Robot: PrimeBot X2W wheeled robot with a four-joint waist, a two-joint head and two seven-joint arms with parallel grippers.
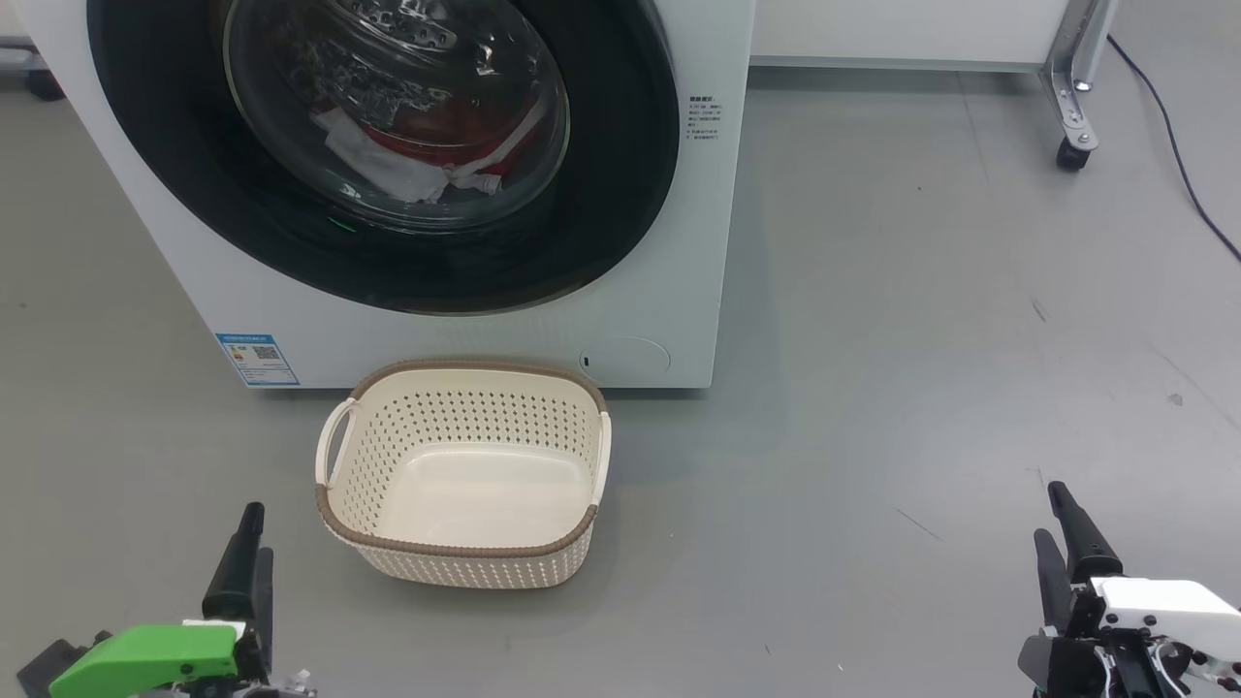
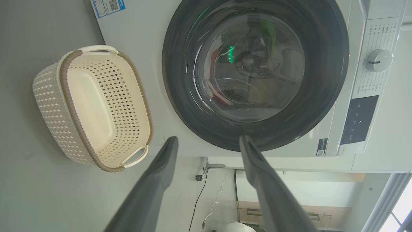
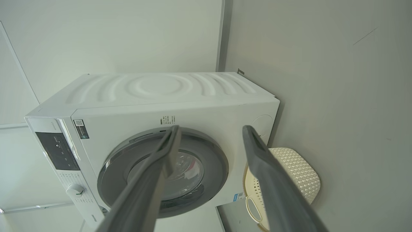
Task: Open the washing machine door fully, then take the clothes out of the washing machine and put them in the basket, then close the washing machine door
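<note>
Before the big white front-loading washing machine (image 1: 698, 242), on the grey floor (image 1: 921, 368), a small cream perforated plastic basket with a brown woven-look rim (image 1: 456, 551) is set just beside the machine's base. The large round door with its glossy black rim and clear glass bowl (image 1: 620, 174) is shut, and bright red and white fabric clothes (image 1: 465, 126) are seen behind the glass. The left tool (image 1: 254, 528) is held low near the basket's front left corner, its fingers spread wide on nothing. The right tool (image 1: 1049, 514) is held well apart to the right, likewise wide and empty.
</note>
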